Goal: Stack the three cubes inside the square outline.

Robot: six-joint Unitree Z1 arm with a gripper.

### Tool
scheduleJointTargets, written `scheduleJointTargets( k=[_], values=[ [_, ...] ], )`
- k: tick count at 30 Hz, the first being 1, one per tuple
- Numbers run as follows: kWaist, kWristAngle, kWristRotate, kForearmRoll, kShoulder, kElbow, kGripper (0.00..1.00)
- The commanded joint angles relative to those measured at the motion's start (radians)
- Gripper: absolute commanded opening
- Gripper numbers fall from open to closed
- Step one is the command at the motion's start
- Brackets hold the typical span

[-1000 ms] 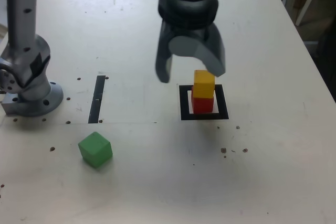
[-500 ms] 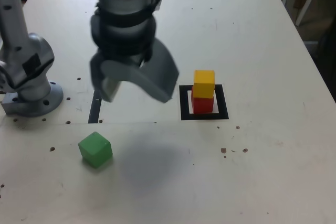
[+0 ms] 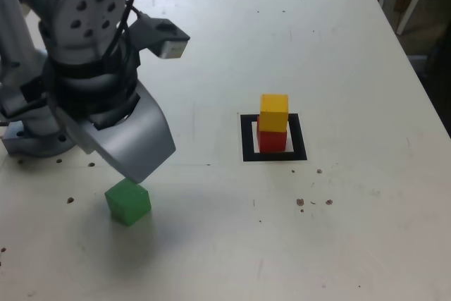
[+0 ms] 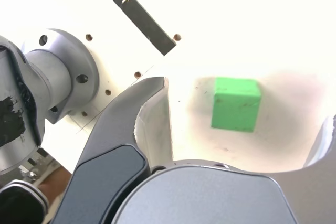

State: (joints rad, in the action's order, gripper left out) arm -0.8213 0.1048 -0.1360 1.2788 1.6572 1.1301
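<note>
The green cube (image 4: pixel 236 104), matte and plain-faced with sharp edges, rests on the pale, speckled table (image 3: pixel 338 209), towards the near edge at the exterior view's left. The yellow cube (image 3: pixel 274 113), a warm orange-yellow, sits on the red cube (image 3: pixel 272 139); the red cube stands inside the square outline (image 3: pixel 301 139), a thick black frame with a white centre, well in from the table's right edge as the exterior view shows it. The claw (image 4: pixel 242 124) is wide apart and holds nothing; its two curved grey fingers (image 4: pixel 155 124) lie to either side of the green cube in the wrist view, with bare tabletop between cube and fingers. In the exterior view the claw hides part of the green cube's top, whereas the wrist view shows that cube whole. The wrist view alone shows the narrow black strip (image 4: pixel 139 17); the exterior view alone shows the yellow and red cubes and the outline.
</note>
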Motion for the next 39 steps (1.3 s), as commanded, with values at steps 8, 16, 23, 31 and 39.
scheduleJointTargets(
  k=[8,16,23,31,39],
  values=[
    [-0.044,-0.034,-0.007,-0.098,0.037,-0.075,0.99],
    [-0.058,-0.059,-0.001,-0.177,0.129,-0.082,0.94],
    [-0.059,-0.08,-0.021,-0.22,0.153,-0.102,0.71],
    [-0.059,-0.06,-0.053,-0.236,0.154,-0.109,0.36],
    [-0.059,-0.047,-0.059,-0.235,0.153,-0.105,0.33]
  ],
)
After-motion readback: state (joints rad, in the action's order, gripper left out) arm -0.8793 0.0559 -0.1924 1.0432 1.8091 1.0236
